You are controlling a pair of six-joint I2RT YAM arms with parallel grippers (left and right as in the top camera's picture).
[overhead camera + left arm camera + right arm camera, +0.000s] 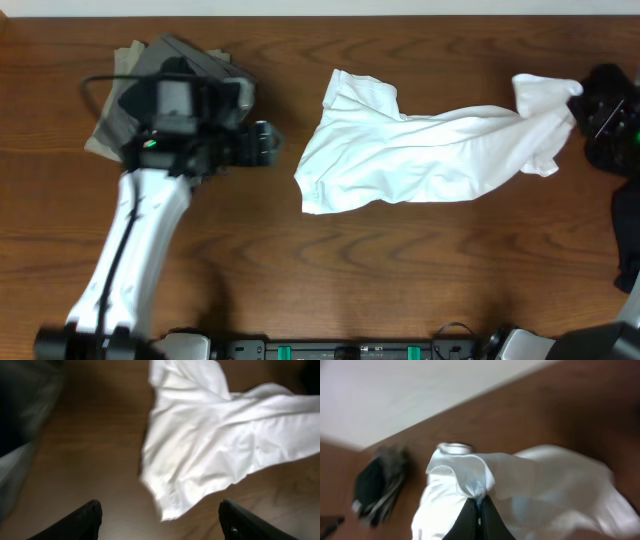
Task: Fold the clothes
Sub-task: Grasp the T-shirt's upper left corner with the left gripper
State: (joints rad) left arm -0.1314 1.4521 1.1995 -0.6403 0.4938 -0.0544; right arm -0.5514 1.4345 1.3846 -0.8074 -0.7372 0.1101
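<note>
Overhead, the white T-shirt (420, 150) lies crumpled and stretched sideways across the wooden table (400, 270), one bunched end toward the middle and the other drawn out to a raised corner at the far right. The right gripper (582, 100) sits at that right-hand corner of the shirt. In the right wrist view its jaws are pressed together on a pinched fold of the white T-shirt (545, 485), with cloth puffing up just above the right gripper (479, 512). The left gripper (268, 145) is just left of the shirt's bunched end, apart from it, with bare wood between. In the left wrist view the dark fingers (82, 520) stand wide apart and hold nothing; the white T-shirt (210, 445) lies ahead of the left gripper (160, 525), its nearest corner between the two fingers but not touching them. A pile of grey and dark garments (112, 105) lies well to the left of the shirt, partly under the left arm. A black garment (628, 240) lies beyond the shirt's right end at the frame edge.
</note>
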